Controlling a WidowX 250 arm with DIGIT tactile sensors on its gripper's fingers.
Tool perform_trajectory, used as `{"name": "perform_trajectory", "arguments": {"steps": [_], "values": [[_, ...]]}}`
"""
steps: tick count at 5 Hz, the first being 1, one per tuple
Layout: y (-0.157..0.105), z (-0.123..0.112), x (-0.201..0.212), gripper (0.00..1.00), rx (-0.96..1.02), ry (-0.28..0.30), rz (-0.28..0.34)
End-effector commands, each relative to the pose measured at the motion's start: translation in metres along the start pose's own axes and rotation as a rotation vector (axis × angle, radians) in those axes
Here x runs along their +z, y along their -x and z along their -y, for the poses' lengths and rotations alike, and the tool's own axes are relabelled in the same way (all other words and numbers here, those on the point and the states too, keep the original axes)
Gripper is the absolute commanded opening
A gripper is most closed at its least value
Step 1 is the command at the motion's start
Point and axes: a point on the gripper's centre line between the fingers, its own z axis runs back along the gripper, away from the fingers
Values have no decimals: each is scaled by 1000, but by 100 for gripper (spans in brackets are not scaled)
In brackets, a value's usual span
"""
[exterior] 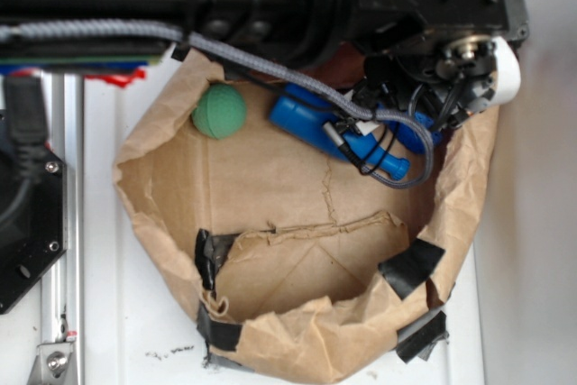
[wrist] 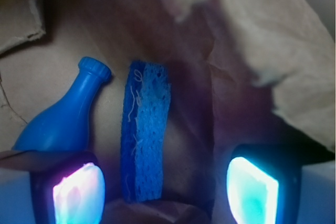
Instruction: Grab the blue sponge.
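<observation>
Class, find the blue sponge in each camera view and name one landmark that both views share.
Exterior: not visible; the arm and its cables cover the top right of the paper bag.
Wrist: the blue sponge stands on edge at centre, between the two lit fingers of the open gripper, nearer the one at the left of the picture.
Shared landmark: the blue bottle, beside the sponge in the wrist view.

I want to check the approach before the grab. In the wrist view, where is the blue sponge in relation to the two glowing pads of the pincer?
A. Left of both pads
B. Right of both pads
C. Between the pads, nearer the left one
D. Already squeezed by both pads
C: the blue sponge stands on edge in the gap of the open pincer, close to the left pad and beside the blue bottle.
</observation>
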Motion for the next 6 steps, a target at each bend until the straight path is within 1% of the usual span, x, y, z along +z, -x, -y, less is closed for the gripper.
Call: {"name": "perform_trajectory", "arguments": {"steps": [1, 2, 3, 4, 6], "values": [[-17, 17, 9, 100, -69, -23, 29], [-17, 21, 8, 100, -79, -14, 29], [-17, 28, 10, 100, -107, 62, 67], [-18, 37, 12, 100, -140, 73, 61], [-15, 43, 28, 100, -175, 89, 83]]}}
